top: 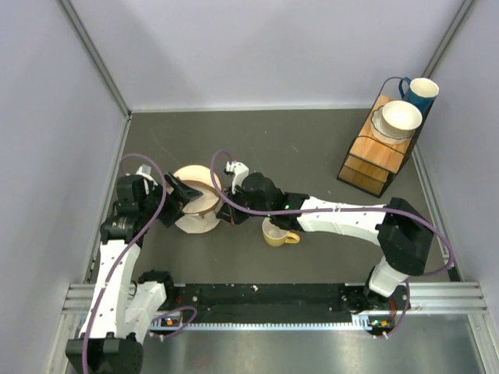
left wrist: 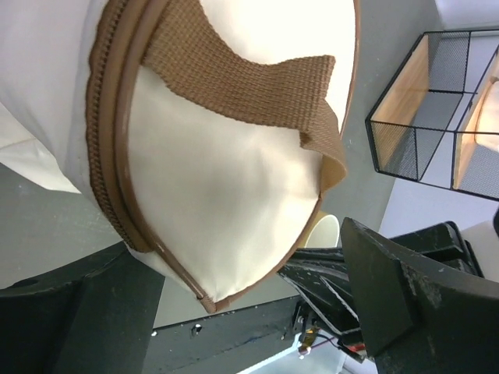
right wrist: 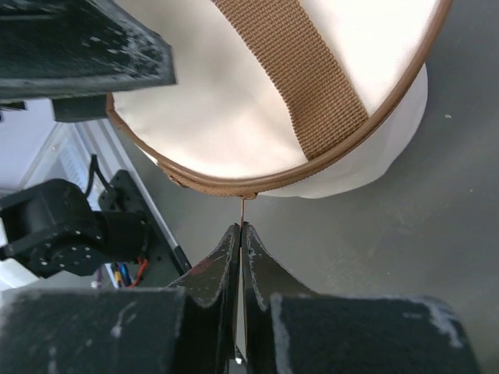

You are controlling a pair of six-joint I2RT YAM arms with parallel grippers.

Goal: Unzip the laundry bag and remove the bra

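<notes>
While the right gripper is clenched tight, fingertips pressed together on the thin brown zipper pull hanging off the rim of the laundry bag, the left gripper is totally released, jaws spread wide. From the left wrist cam the bag's rounded edge sits in the gap between its fingers, but I honestly can't tell if either one touches the fabric.

Bag itself is on the left part of the dark table, toward the near side. It's tipped up so one round cream face shows from above, and it sits right between the two claws. Brown strap runs across that face and the brown zipper follows the rim. It looks closed along the stretch in view.

Yellow mug is just right of the bag, beside the right arm. Way off in the far right corner there's a wire-and-wood rack with a white bowl on top and a blue mug on the far side of it.
</notes>
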